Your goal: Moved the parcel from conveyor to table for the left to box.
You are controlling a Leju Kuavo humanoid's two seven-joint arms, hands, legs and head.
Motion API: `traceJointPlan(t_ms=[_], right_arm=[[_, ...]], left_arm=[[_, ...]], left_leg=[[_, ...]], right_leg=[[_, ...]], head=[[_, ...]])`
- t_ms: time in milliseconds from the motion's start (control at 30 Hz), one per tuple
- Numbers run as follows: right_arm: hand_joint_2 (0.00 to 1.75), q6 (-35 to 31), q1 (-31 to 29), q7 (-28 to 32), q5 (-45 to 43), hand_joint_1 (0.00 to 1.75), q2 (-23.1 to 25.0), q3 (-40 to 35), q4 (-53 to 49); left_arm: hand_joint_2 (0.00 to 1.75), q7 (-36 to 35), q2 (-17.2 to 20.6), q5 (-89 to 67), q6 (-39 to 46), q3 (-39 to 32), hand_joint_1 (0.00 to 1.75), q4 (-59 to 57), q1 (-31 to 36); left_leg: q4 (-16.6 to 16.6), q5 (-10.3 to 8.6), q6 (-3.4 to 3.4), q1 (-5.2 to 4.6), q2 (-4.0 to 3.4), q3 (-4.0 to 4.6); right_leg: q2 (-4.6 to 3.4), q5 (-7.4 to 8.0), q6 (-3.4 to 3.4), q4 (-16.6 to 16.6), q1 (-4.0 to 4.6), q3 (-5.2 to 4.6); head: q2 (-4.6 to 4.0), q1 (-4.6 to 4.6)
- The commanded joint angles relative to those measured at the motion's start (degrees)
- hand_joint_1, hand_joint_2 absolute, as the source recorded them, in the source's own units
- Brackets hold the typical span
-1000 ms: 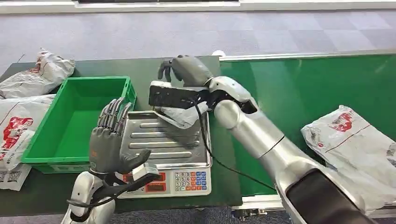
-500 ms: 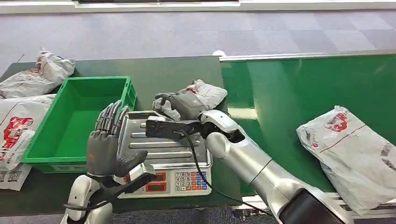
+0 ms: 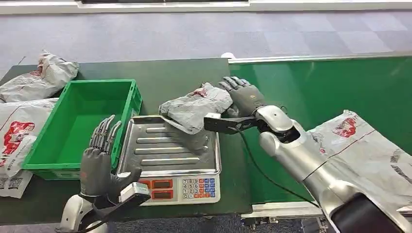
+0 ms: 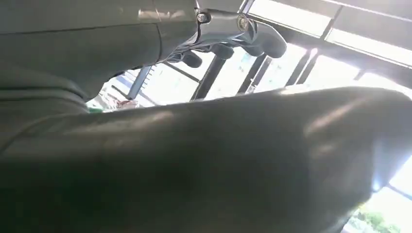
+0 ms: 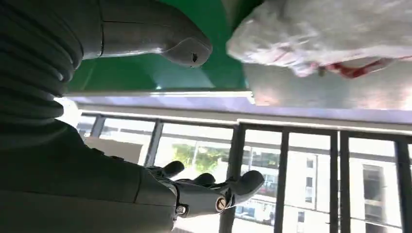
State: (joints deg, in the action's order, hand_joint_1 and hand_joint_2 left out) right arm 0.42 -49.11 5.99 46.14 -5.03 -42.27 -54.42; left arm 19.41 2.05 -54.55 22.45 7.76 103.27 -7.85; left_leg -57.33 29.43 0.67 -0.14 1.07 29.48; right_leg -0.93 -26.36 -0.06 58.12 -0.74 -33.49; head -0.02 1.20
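With the parcel (image 3: 197,108) laid across the far edge of the scale's tray (image 3: 167,162) and the right hand (image 3: 243,97) beside it, fingers spread and empty, the open left hand (image 3: 98,164) should be brought across for a full-palm grasp before boxing in the green crate (image 3: 34,158).

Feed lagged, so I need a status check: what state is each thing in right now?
Parcel: released, lying partly on the scale tray, partly on the table.
Right robot hand: open, beside the parcel.
Left robot hand: open, raised, holding nothing.
Bin: nothing inside.
Scale: display too small to read.
Belt parcel: lying on the conveyor.
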Motion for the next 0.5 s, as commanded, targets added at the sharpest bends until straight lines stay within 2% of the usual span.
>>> traceJointPlan(t_ms=[33, 167, 300, 500], right_arm=[[1.75, -2.9, 2.73, 2.11, 0.85, 0.0, -8.59, 4.49, 3.62], [1.75, -4.84, 3.92, 4.84, -0.37, 0.0, -8.8, 7.15, 7.92], [1.75, -4.28, 3.9, 4.46, -1.97, 0.0, -8.19, 9.67, 9.32], [1.75, -0.94, -3.84, 10.54, -6.79, 0.0, -1.86, 13.37, 22.43]], left_arm=[[0.0, 1.37, -0.64, 0.94, 0.92, -2.0, 0.0, -2.11, -1.04], [0.0, 2.2, -0.76, 1.59, 1.61, -1.24, 0.0, -4.32, 0.15], [0.0, 2.17, -0.73, 1.59, 1.93, -0.77, 0.0, -4.58, 0.35], [0.0, 2.27, -1.62, 2.08, 1.78, 0.75, 0.0, -6.39, 2.18]], left_leg=[[0.07, -0.05, 0.02, 0.05, 0.17, -0.04], [0.16, -0.12, 0.01, 0.05, 0.32, -0.08], [0.1, -0.06, 0.01, 0.0, 0.06, -0.01], [0.05, -0.07, 0.04, -0.03, -0.19, 0.08]], right_leg=[[0.28, 0.0, 0.0, -0.13, 0.06, 0.12], [0.46, 0.04, 0.01, -0.28, 0.09, 0.23], [0.19, 0.05, 0.01, -0.16, 0.02, 0.07], [0.0, 0.1, 0.0, -0.05, -0.02, -0.12]], head=[[0.0, 0.0], [0.0, 0.0], [0.0, 0.0], [0.0, 0.0]])
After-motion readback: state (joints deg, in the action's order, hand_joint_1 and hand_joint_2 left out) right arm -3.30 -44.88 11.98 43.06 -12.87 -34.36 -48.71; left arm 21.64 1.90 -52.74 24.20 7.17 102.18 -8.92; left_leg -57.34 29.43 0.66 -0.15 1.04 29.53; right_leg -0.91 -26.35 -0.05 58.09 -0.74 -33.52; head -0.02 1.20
